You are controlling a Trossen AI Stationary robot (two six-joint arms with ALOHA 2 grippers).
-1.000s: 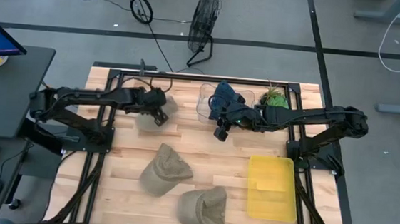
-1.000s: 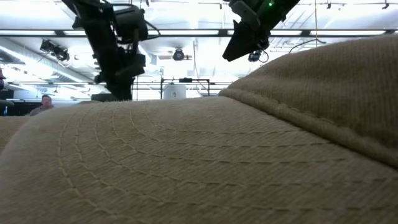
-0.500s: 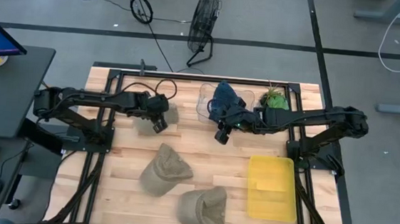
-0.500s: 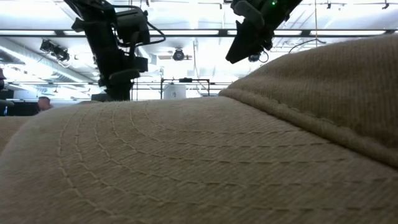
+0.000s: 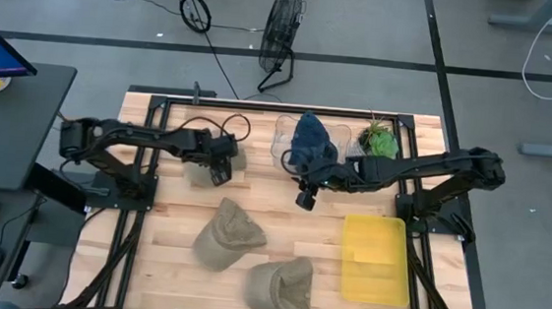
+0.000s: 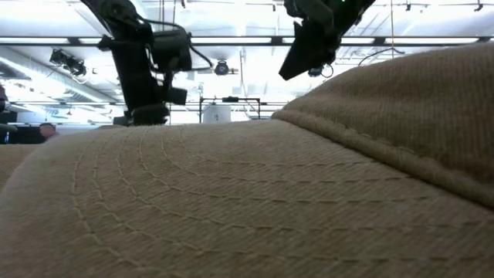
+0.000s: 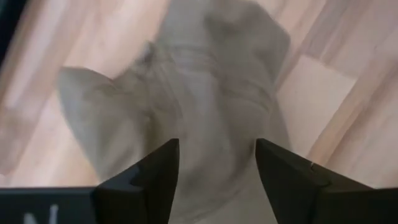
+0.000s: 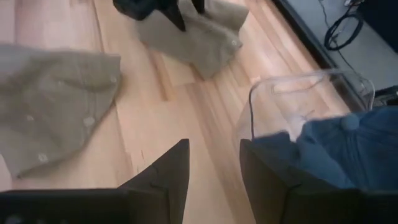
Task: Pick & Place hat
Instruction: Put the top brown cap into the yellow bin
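A tan hat lies on the wooden table near its far left, and also shows in the left wrist view. My left gripper hangs open just above it. My right gripper is open and empty over bare wood, on the near side of a blue hat. The blue hat rests in a clear container. Two more tan hats lie near the table's front. One of them fills the low view.
A yellow tray lies at the right front. A green plant stands at the far right beside the clear container. Bare wood lies between the hats. A black frame borders the table.
My right gripper has moved away from the blue hat toward the table's near edge. My left gripper has shifted a little toward the near edge over the tan hat, and in the low view it has gone lower.
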